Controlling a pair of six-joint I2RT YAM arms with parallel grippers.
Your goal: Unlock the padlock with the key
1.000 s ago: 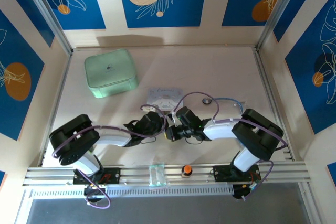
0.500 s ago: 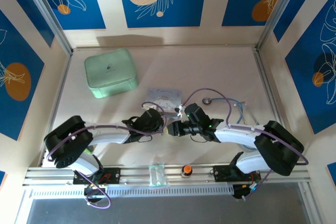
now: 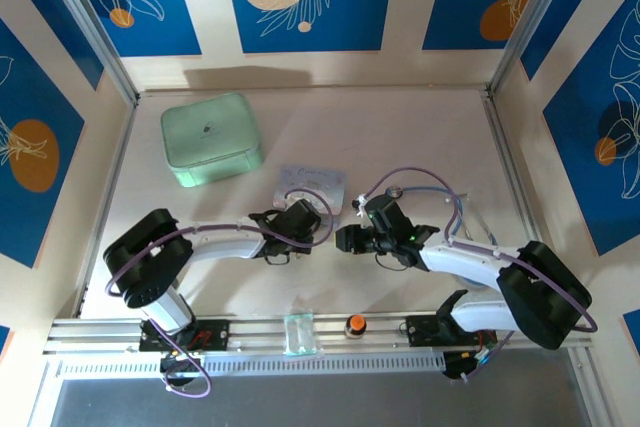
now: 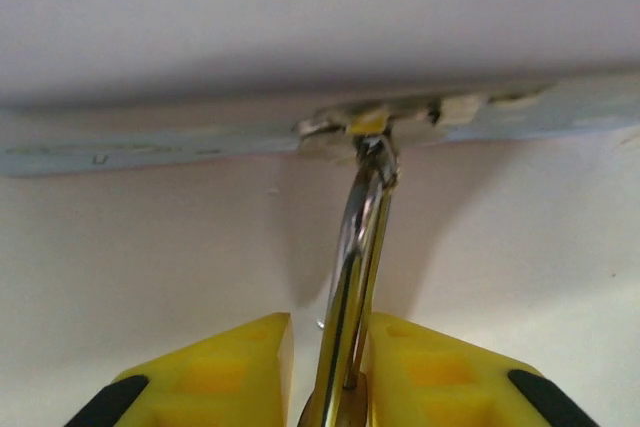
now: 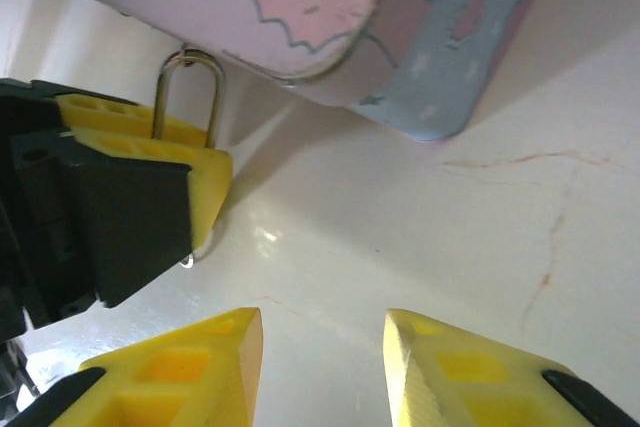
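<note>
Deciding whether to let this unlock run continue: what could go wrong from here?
1. The left gripper sits loosely around the small brass padlock with its silver shackle, a gap on one side; it could swing on the latch of the pastel cartoon box.
2. The right gripper is open with nothing between its fingers; the key may have slipped away.
3. Both grippers sit close together and might collide.

Polished, shiny metal padlock (image 4: pixel 356 247); matt yellow plastic on the left gripper (image 4: pixel 328 347); smooth, glossy table (image 5: pixel 450 247).
</note>
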